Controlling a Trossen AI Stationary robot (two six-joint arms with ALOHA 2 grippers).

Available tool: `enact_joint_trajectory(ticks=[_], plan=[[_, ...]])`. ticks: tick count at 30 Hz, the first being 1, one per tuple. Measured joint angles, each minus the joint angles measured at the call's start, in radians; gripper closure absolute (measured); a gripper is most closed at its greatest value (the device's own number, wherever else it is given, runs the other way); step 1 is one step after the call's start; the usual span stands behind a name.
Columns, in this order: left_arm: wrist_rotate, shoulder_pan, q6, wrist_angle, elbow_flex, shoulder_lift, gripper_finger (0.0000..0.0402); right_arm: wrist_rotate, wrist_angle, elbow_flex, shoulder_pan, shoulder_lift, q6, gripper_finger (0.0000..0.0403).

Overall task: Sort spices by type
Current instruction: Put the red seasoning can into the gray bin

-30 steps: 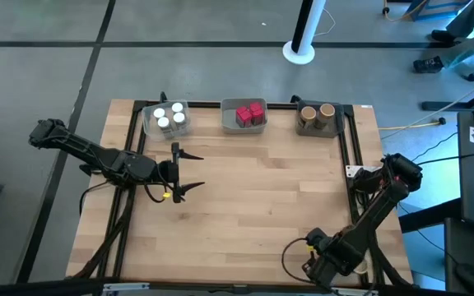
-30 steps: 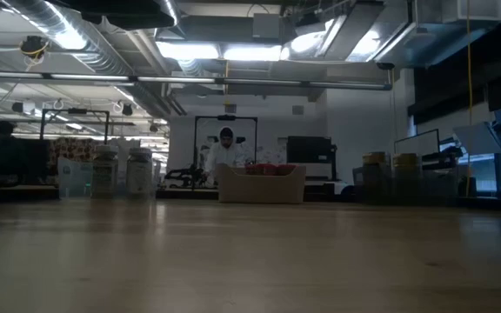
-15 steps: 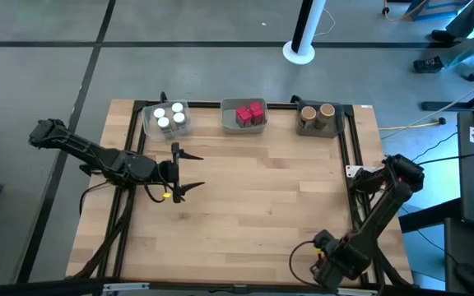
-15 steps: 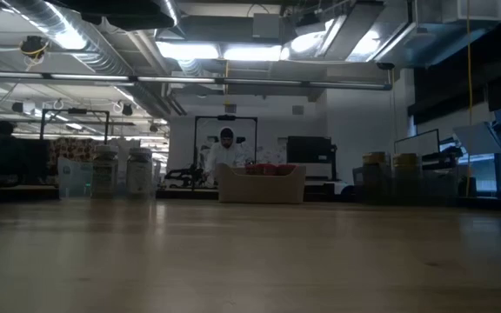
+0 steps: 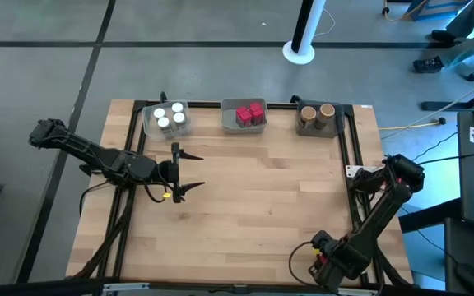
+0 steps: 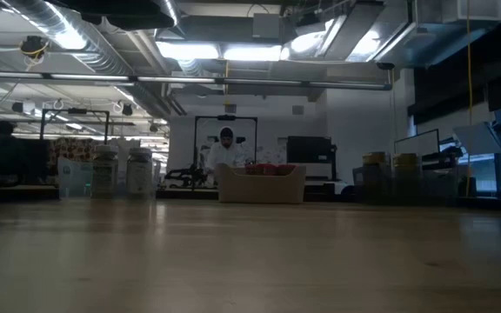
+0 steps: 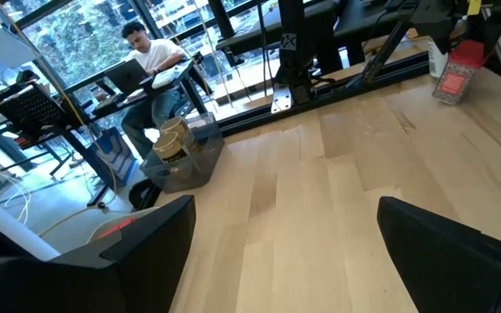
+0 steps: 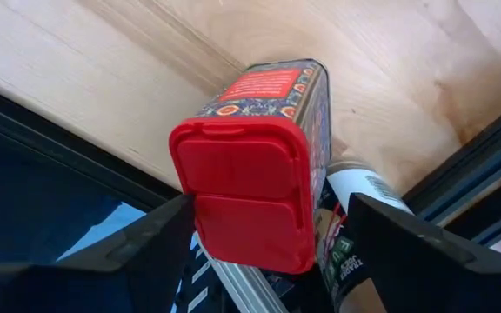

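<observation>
The sorting looks nearly finished: white-capped jars (image 5: 169,117), red packets (image 5: 250,113) and brown jars (image 5: 317,113) sit in three trays (image 5: 261,127) at the far edge. The left gripper (image 5: 179,173) hangs open and empty. The right gripper (image 8: 268,228), open (near the table's right corner), faces one more red packet (image 8: 255,156), not yet gripped.

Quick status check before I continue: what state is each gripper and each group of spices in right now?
Left gripper: open, empty, above the wooden table.
Right gripper: open, straddling a red-lidded rectangular packet, lid shut.
White-capped round jars: four, upright, in the left tray.
Red blocky packets: in the middle tray.
Tan-brown cylindrical jars: two, upright, in the right tray.
</observation>
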Motion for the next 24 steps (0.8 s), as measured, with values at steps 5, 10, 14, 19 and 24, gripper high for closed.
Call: enact_joint_trajectory(ticks=[5, 10, 14, 19, 24], plan=[[0.000, 0.000, 0.000, 0.000, 0.000, 0.000, 0.0055, 0.001, 0.000, 0.000, 0.000, 0.000, -0.001, 0.0100], [0.000, 0.000, 0.000, 0.000, 0.000, 0.000, 0.0055, 0.000, -0.012, 0.000, 0.000, 0.000, 0.001, 0.0100], [0.000, 0.000, 0.000, 0.000, 0.000, 0.000, 0.0055, -0.003, -0.019, 0.000, -0.001, 0.000, 0.001, 0.0100], [0.000, 0.000, 0.000, 0.000, 0.000, 0.000, 0.0055, -0.047, -0.028, 0.023, -0.015, 0.000, -0.029, 0.0100], [0.000, 0.000, 0.000, 0.000, 0.000, 0.000, 0.0055, -0.045, -0.055, 0.031, -0.020, 0.000, -0.046, 0.0100]])
